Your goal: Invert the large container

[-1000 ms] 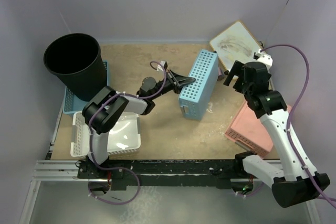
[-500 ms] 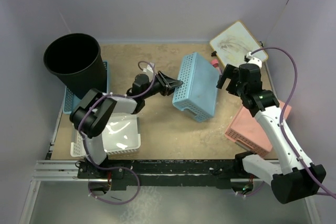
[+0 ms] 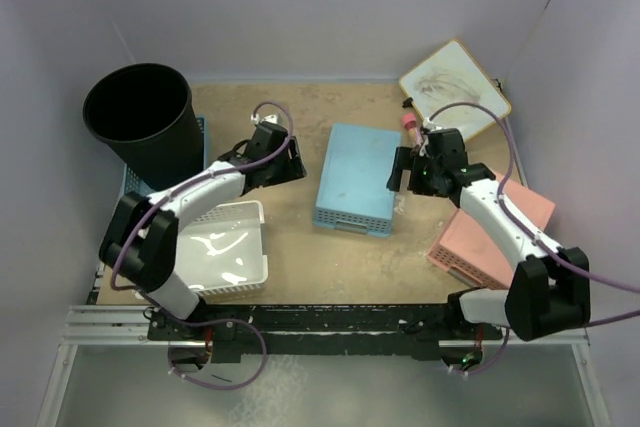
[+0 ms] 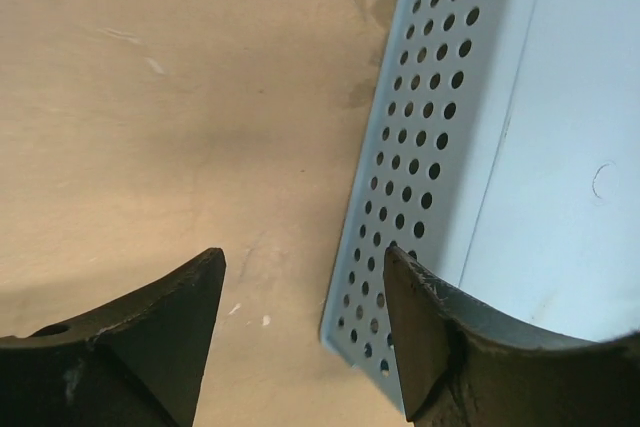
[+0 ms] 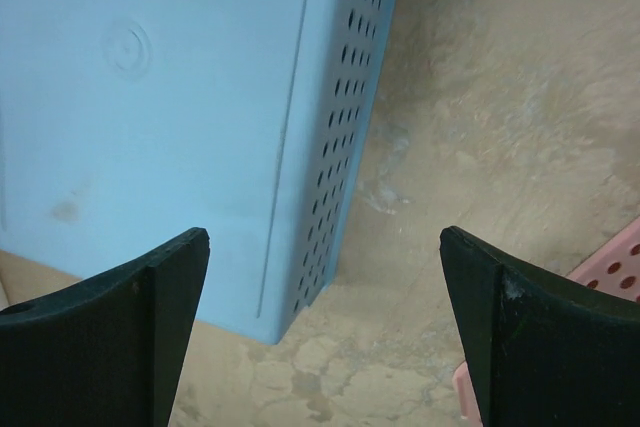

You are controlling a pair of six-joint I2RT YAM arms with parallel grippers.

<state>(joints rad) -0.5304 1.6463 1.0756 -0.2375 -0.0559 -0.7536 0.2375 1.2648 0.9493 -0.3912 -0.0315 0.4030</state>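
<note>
the tall round black plastic bin (image 3: 137, 123) stood upright with its mouth up at the far left corner of the sandy brown wooden table (image 3: 300, 257), close beside the left arm. its base partly hid a light blue perforated basket (image 3: 132, 192). near it, toward the front, lay a white rectangular plastic basket (image 3: 215, 257) with its opening up. in the middle a second light blue perforated rectangular basket (image 3: 355, 177) lay bottom up, between the two arms. the left gripper (image 4: 302, 262) was beside this basket's left wall, fingers apart and holding nothing. the right gripper (image 5: 325, 247) hung over its right wall, fingers wide apart and also empty. a pink rectangular basket (image 3: 490, 237) lay at the right, and a white board with a wooden frame (image 3: 455, 82) at the far right corner.
</note>
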